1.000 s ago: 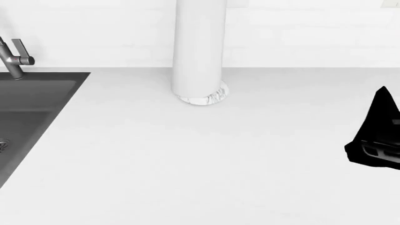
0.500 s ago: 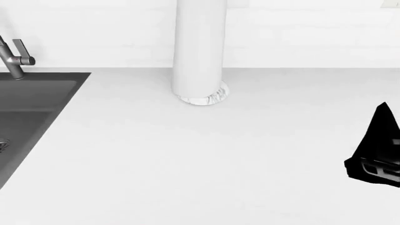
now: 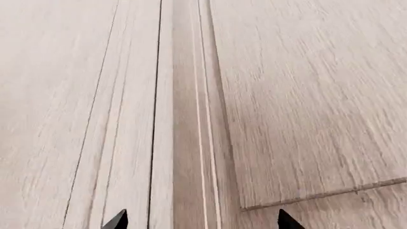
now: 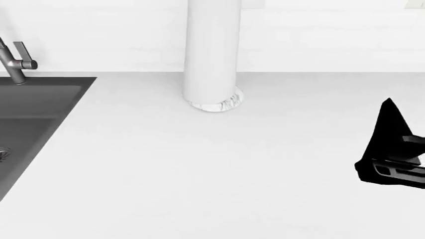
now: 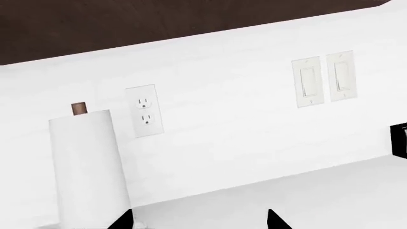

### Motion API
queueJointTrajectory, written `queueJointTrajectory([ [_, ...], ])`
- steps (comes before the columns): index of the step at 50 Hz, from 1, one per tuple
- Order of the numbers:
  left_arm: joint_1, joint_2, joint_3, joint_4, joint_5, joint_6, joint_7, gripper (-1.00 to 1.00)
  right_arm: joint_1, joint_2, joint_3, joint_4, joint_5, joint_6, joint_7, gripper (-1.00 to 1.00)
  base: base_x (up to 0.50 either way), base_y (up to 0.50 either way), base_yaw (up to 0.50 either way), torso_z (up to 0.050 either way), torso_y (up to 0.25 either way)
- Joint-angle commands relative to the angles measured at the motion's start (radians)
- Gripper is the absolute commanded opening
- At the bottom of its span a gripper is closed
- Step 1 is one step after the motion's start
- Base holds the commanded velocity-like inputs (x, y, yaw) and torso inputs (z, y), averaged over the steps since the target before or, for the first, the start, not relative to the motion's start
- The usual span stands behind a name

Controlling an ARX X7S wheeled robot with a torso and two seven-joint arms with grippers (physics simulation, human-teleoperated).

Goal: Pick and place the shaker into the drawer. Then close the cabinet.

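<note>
The shaker is out of view in every frame. My left gripper is open, only its two dark fingertips showing, close in front of light brown wood-grain cabinet panels split by narrow vertical seams. I cannot tell which panel belongs to the drawer. My right gripper is open and empty, held above the white counter and facing the back wall. In the head view the right gripper shows as a dark shape at the far right edge.
A white paper towel roll stands on a marble base at the back of the counter, also seen as the paper towel roll from the right wrist. A dark sink with a faucet is at the left. An outlet and switches are on the wall.
In the head view the right gripper has shifted a little to the left, further into the picture. The counter, sink and paper towel roll have not moved.
</note>
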Motion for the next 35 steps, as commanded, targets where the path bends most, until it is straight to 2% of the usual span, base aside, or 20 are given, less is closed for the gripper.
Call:
queueJointTrajectory([
  [1, 0.651, -0.542, -0.316, 0.345, -0.258, 0.087, -0.184, 1.00, 0.144, -0.036, 0.135, 0.001, 0.247, 0.193, -0.106, 1.00, 0.00, 0.00, 0.00, 0.000, 0.000],
  [4, 0.888, -0.624, -0.447, 0.372, -0.264, 0.180, -0.184, 1.00, 0.197, -0.093, 0.166, 0.005, 0.299, 0.276, -0.089, 1.00, 0.00, 0.00, 0.00, 0.000, 0.000],
  [6, 1.067, -0.651, -0.562, 0.384, -0.264, 0.231, -0.169, 1.00, 0.225, -0.126, 0.177, 0.008, 0.322, 0.318, -0.080, 1.00, 0.00, 0.00, 0.00, 0.000, 0.000],
  [9, 1.294, -0.655, -0.742, 0.395, -0.248, 0.236, -0.164, 1.00, 0.259, -0.168, 0.186, 0.014, 0.350, 0.370, -0.071, 1.00, 0.00, 0.00, 0.00, 0.000, 0.000],
  [12, 1.458, -0.614, -0.890, 0.415, -0.202, 0.211, -0.141, 1.00, 0.289, -0.207, 0.190, 0.024, 0.374, 0.417, -0.065, 1.00, 0.00, 0.00, 0.00, 0.000, 0.000],
  [15, 1.560, -0.571, -0.982, 0.424, -0.162, 0.188, -0.132, 1.00, 0.334, -0.258, 0.189, 0.040, 0.408, 0.486, -0.063, 1.00, 0.00, 0.00, 0.00, 0.000, 0.000],
  [18, 1.653, -0.525, -1.059, 0.428, -0.112, 0.167, -0.107, 1.00, 0.428, -0.341, 0.173, 0.082, 0.476, 0.631, -0.047, 1.00, 0.00, 0.00, 0.00, 0.000, 0.000],
  [22, 1.759, -0.462, -1.131, 0.428, -0.046, 0.154, -0.059, 1.00, 0.623, -0.507, 0.111, 0.180, 0.554, 0.905, -0.030, 1.00, 0.00, 0.00, 0.00, 0.000, 0.000],
  [29, 1.855, -0.385, -1.177, 0.409, 0.039, 0.166, 0.007, 1.00, 0.847, -0.773, -0.010, 0.355, 0.547, 1.208, -0.081, 1.00, 0.00, 0.00, 0.00, 0.000, 0.000],
  [35, 1.884, -0.343, -1.176, 0.385, 0.087, 0.188, 0.045, 1.00, 0.945, -0.930, -0.061, 0.469, 0.521, 1.308, -0.144, 1.00, 0.00, 0.00, 0.00, 0.000, 0.000],
])
